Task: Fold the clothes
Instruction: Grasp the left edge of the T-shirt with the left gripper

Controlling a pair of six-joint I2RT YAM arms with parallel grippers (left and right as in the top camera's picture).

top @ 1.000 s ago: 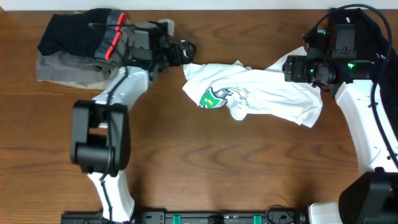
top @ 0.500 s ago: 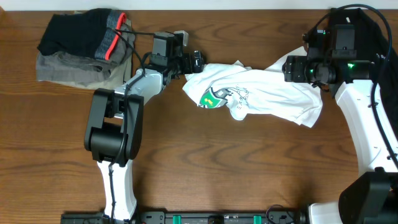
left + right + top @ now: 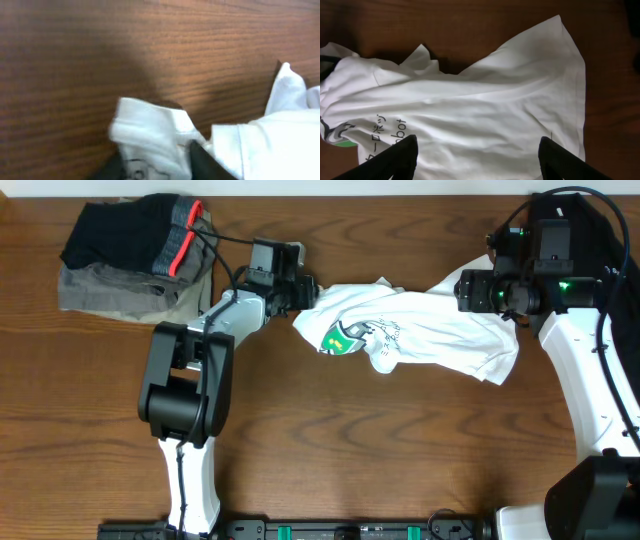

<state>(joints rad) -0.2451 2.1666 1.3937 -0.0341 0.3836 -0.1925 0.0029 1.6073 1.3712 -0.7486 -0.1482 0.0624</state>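
Left wrist view: left claw pinches a bunched fold of the white short-sleeved cotton T-shirt, one dark finger on each side of the cloth, w/ a hem or sleeve edge poking up btwn them. Can't tell how many layers are caught. Just beyond the fold is bare brown wood-grain tabletop; more of the T-shirt runs off to the right of frame.

Overhead: that grip sits at the T-shirt's left end, toward the far side of the tabletop. The T-shirt lies crumpled approx. mid-tabletop, a bit to the right, w/ its small green square logo facing up near the left end. Right claw is spread wide over the T-shirt's right part, cloth lying under the fingers, nothing pinched as far as the right wrist view shows. Small dark lettering sits low left in that view.

Well to the left, a black garment with a red stripe rests on folded grey fabric.

Step in hand, prob.: spreading the T-shirt flat before any fold. To do it well:
- confirm the left grip has the edge itself, not a wad
- right claw should take the opposite edge before any pull
- draw both ends apart evenly & low, so wrinkles open w/o twisting
- keep the left pull short of the dark pile
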